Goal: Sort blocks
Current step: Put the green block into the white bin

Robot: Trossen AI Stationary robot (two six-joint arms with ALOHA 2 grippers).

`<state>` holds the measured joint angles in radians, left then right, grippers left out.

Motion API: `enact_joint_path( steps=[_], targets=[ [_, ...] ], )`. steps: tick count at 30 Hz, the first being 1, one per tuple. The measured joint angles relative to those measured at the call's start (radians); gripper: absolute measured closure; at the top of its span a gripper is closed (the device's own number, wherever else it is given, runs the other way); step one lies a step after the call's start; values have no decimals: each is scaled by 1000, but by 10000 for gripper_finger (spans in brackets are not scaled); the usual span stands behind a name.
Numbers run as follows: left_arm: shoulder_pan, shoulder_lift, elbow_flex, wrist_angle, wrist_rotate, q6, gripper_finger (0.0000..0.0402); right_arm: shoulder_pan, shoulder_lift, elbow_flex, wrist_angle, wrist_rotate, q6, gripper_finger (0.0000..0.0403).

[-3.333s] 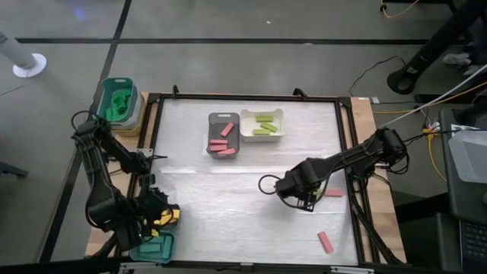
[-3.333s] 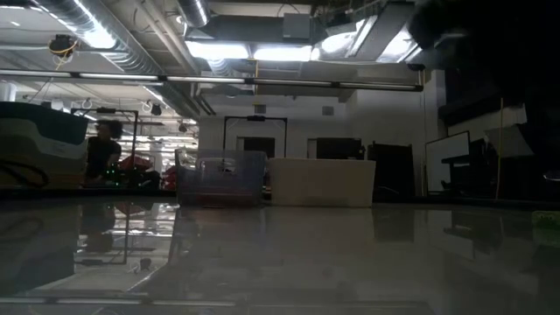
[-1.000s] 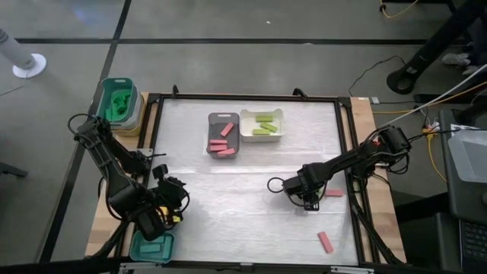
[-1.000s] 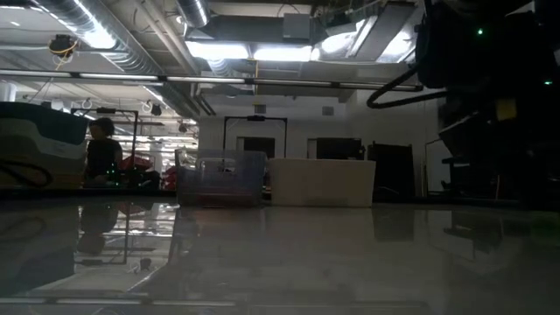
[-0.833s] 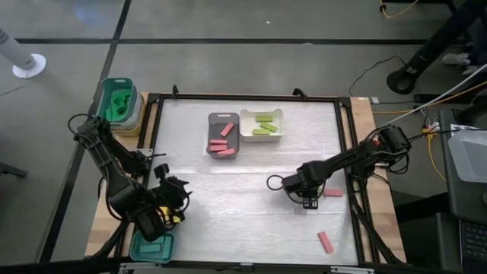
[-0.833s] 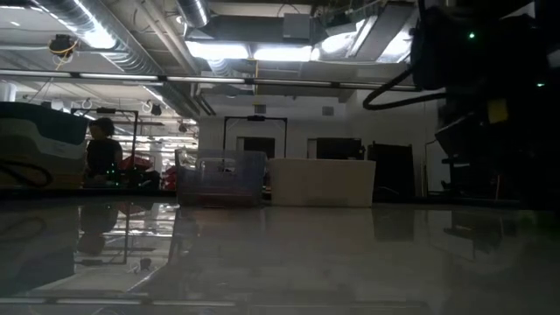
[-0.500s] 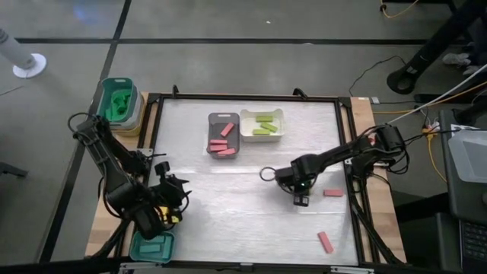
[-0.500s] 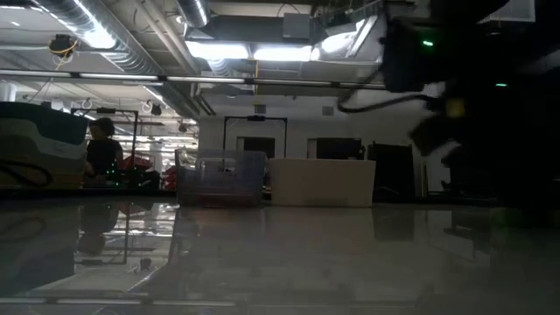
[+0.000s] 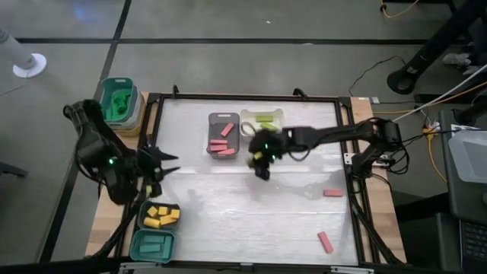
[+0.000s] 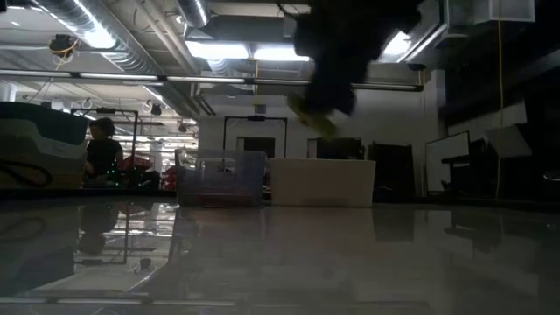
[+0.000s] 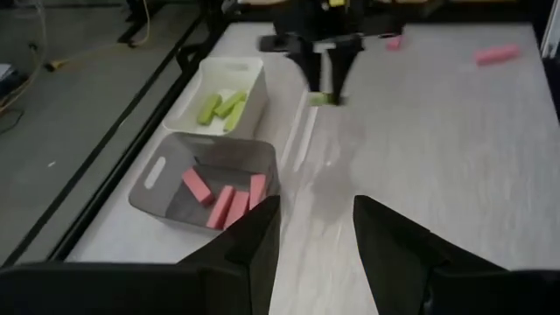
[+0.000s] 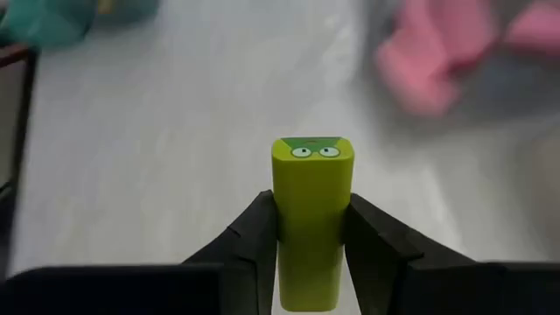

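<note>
Right tool (image 12: 308,229) had a light green block (image 12: 311,219) clamped mid-frame near the white tray (image 9: 275,116). Left tool (image 11: 315,229) hung open. Two pink blocks (image 9: 332,193) still lay lower right.

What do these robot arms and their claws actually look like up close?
Both are dark, jointed arms. The left gripper ends in two broad, black, wedge-shaped fingers. The right gripper has the same dark paired fingers. A small green light glows on the left arm.

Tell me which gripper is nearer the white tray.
Right. The right gripper, holding a light green block, hangs at the white tray; the left gripper sits far off near the table's left edge.
</note>
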<state>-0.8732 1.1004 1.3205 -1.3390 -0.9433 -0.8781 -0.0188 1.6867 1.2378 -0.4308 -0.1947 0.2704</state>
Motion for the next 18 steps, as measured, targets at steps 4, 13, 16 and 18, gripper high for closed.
enact_joint_path(
  steps=[4, 13, 16, 18],
  targets=[
    [28, -136, -147, 149, -19, 65, 268, -84, 0, 112, -7, 72, -107, 293],
    [158, -381, -535, 766, 109, 419, 268, -307, 2, 160, -7, 177, -179, 291],
    [217, -424, -625, 928, 184, 531, 268, -362, 25, 153, -9, 179, -179, 287],
    [258, -445, -668, 989, 211, 573, 268, -384, 45, 153, 1, 178, -170, 281]
  ],
)
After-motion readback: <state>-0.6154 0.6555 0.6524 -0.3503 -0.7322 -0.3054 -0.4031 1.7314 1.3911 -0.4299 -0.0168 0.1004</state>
